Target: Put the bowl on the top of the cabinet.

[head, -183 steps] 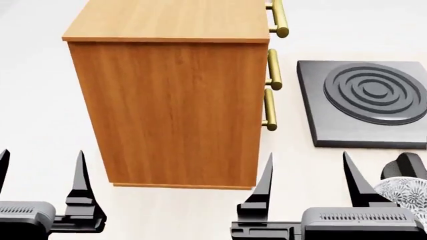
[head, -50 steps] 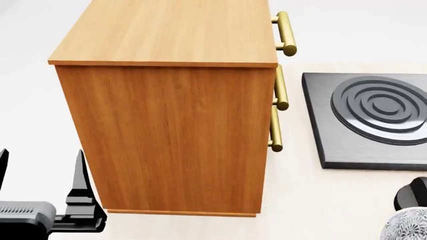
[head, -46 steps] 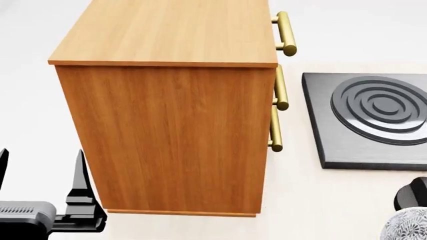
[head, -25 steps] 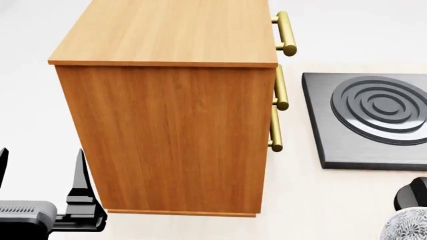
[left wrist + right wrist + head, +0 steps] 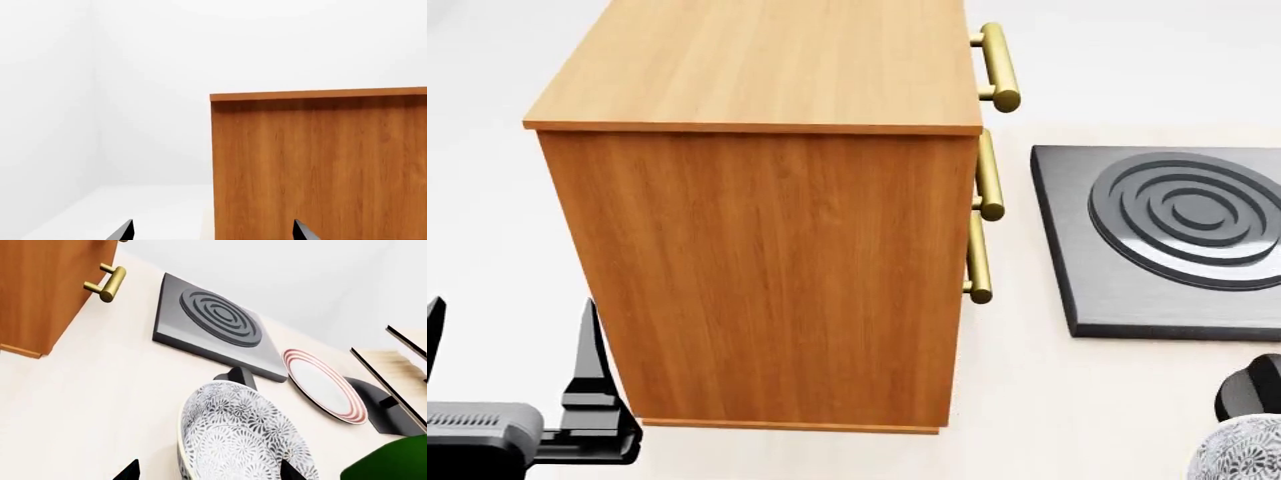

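So the bowl (image 5: 237,440), the white one with the dark leafy pattern, is sitting on the pale counter (image 5: 87,395) right ahead of the right gripper (image 5: 207,471), roughly lined up between its two black fingertips (image 5: 128,472), which are spread wide with nothing in them. Just past the bowl from those jaws there's a dark knob-like thing (image 5: 239,377), then a grey square slab with raised concentric rings (image 5: 213,322), and off to one side a flat white plate with red rim stripes (image 5: 325,383). A green object (image 5: 393,462) pokes into the corner of that view, can't tell what it is. The cabinet (image 5: 774,240), orange-brown wood with brass bar handles (image 5: 998,65), stands directly ahead of the left gripper (image 5: 210,231), whose jaws are also wide open and empty, hanging near the cabinet's lower side panel. The cabinet's flat top has nothing on it.
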{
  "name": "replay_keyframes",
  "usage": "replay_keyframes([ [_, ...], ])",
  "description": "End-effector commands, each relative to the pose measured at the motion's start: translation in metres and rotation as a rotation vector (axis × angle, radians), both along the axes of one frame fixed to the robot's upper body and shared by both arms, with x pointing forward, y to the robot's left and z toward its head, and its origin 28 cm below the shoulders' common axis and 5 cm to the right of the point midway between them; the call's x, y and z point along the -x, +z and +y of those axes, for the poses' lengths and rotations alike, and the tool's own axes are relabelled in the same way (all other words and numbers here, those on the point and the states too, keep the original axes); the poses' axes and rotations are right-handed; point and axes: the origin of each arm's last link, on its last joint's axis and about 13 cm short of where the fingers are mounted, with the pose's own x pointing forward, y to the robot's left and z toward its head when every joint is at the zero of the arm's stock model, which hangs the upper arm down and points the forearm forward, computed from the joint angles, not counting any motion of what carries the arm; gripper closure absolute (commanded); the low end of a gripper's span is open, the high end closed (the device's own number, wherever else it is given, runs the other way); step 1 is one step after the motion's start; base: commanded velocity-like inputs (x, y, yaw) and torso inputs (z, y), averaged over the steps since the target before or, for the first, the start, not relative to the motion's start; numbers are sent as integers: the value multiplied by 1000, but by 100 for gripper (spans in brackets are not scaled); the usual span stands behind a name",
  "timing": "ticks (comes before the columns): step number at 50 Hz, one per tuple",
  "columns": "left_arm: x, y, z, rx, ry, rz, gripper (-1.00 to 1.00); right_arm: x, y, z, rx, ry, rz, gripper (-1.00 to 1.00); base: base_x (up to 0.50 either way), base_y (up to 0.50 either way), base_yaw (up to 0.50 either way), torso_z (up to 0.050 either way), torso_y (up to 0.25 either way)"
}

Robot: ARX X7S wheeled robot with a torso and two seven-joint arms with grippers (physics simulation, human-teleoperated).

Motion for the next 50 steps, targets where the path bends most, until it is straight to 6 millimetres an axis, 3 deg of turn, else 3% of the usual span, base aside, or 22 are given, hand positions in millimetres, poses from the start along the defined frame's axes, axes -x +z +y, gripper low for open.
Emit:
replay_keyframes([
  [1,-1,-1,0,-1,0,2,-100,-1,-6,-2,-4,-5,29,-100,0,0,0,0,0],
  [50,1,-1,-1,2,-10,5,-100,-14,-8,-9,-17,-29,41,-100,0,0,0,0,0],
])
